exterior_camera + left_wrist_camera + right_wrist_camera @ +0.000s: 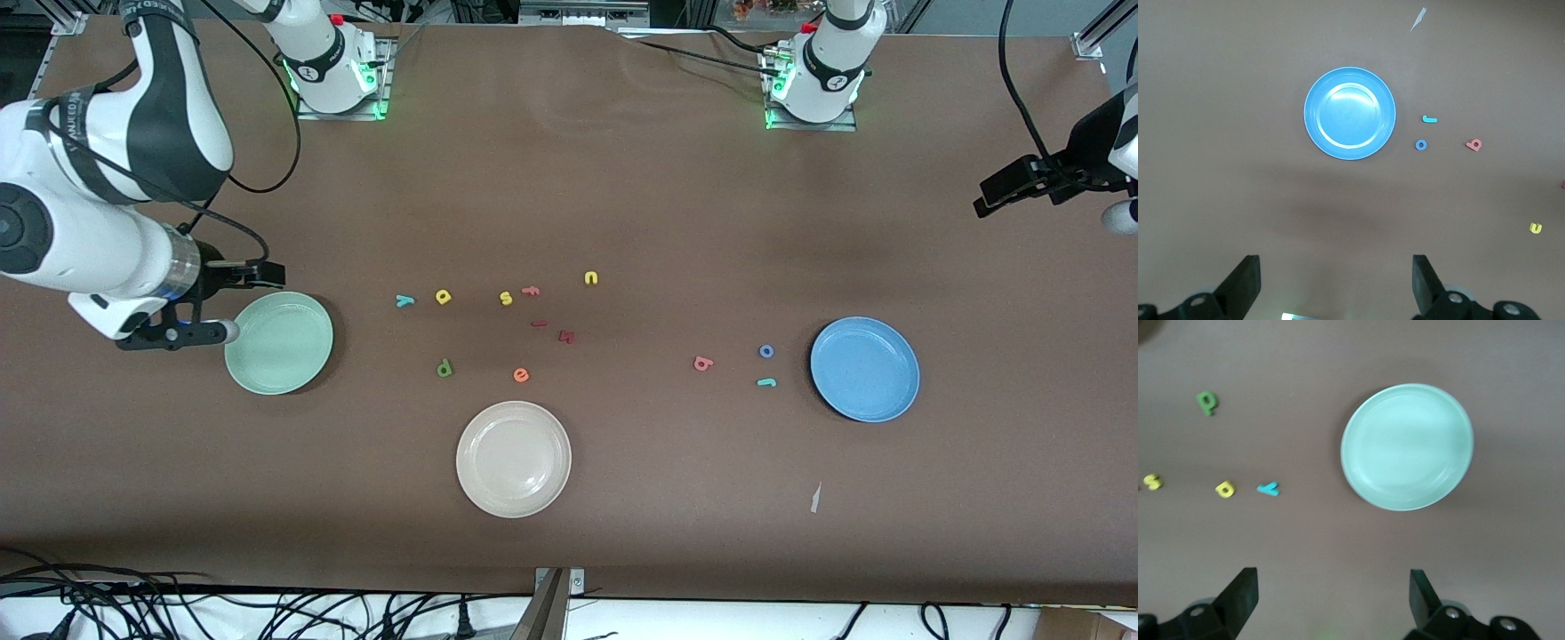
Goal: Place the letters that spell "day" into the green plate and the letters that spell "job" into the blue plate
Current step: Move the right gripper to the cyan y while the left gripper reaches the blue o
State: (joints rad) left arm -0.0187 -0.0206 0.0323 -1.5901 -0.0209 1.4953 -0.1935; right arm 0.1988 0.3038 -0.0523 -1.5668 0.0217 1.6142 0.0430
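Note:
The green plate point(278, 343) point(1407, 447) lies at the right arm's end, with nothing in it. Beside it, toward the middle, are the teal "y" point(405, 300) point(1269, 489), yellow "a" point(444, 297) point(1225, 489) and dark green "d" point(444, 367) point(1207, 402). The blue plate point(864, 369) point(1349, 113) lies bare at the left arm's end, beside the blue "o" point(766, 352) point(1421, 145), teal "j" point(766, 382) point(1429, 120) and salmon "b" point(703, 363) point(1474, 145). My right gripper point(1331, 577) hangs open over bare table beside the green plate. My left gripper point(1335, 261) hangs open over bare table by the blue plate.
A cream-white plate point(513, 459) sits nearer the front camera, mid-table. Stray letters lie between the plates: yellow "s" point(506, 299), salmon "f" point(531, 291), yellow "n" point(591, 278), orange "e" point(521, 375) and two small dark red pieces point(566, 337). A paper scrap point(815, 498) lies near the blue plate.

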